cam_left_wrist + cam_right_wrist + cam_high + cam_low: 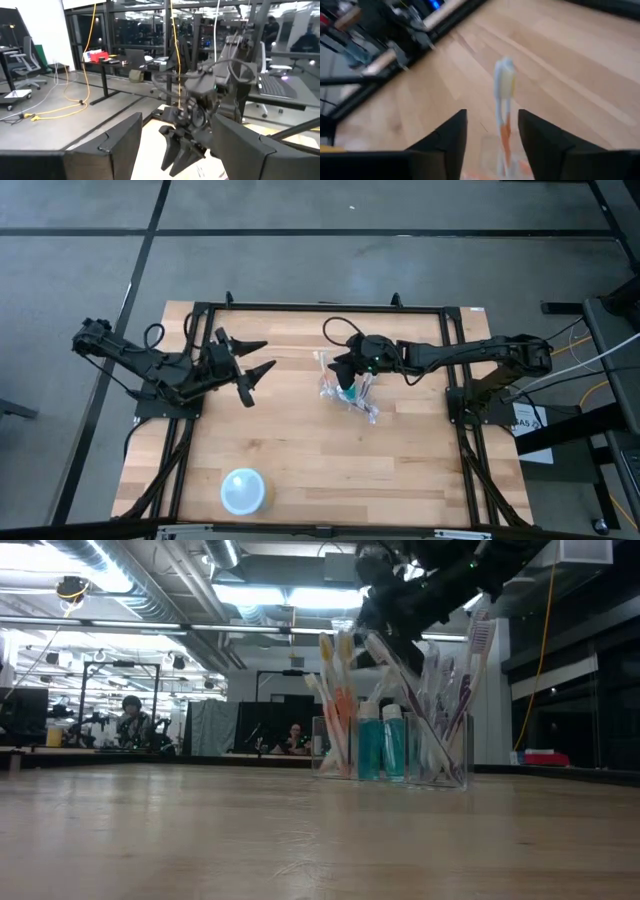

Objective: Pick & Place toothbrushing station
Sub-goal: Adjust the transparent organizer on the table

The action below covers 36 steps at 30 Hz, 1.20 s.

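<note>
Dropping step | right gripper (pixel 490 131) jaws spread, toothbrush (pixel 504 100) between, cup (pixel 395 750) below | next: lift straight clear, brush left standing

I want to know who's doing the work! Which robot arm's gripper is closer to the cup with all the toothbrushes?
The right gripper, open, is right above the toothbrush cup. The left gripper, also open, waits off to the side.
</note>
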Each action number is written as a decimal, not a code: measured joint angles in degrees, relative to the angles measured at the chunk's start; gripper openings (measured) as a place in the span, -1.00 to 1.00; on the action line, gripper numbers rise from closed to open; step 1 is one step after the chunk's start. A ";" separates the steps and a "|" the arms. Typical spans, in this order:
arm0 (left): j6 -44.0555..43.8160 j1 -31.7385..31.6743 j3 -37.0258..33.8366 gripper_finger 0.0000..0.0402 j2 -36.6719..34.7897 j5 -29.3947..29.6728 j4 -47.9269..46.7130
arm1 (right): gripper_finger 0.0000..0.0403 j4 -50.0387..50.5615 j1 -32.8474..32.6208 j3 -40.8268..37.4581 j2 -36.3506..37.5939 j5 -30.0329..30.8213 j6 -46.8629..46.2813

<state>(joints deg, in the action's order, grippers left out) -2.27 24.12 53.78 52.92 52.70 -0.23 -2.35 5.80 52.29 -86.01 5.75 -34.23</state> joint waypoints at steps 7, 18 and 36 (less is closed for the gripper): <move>-4.28 0.61 0.00 0.17 1.58 3.11 -1.74 | 0.00 -9.65 0.00 0.00 3.19 -1.08 3.65; -54.56 -1.68 0.00 0.08 9.10 -0.71 -38.60 | -0.17 17.97 -1.04 0.04 23.18 6.22 6.45; -73.11 -14.74 -0.02 -0.81 37.01 -30.24 -12.32 | -0.31 62.13 -12.03 -0.37 37.07 14.49 -18.43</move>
<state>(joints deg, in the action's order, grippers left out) -75.39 9.39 53.76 89.93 22.46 -12.55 59.77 -6.22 51.93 -48.94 20.23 -52.66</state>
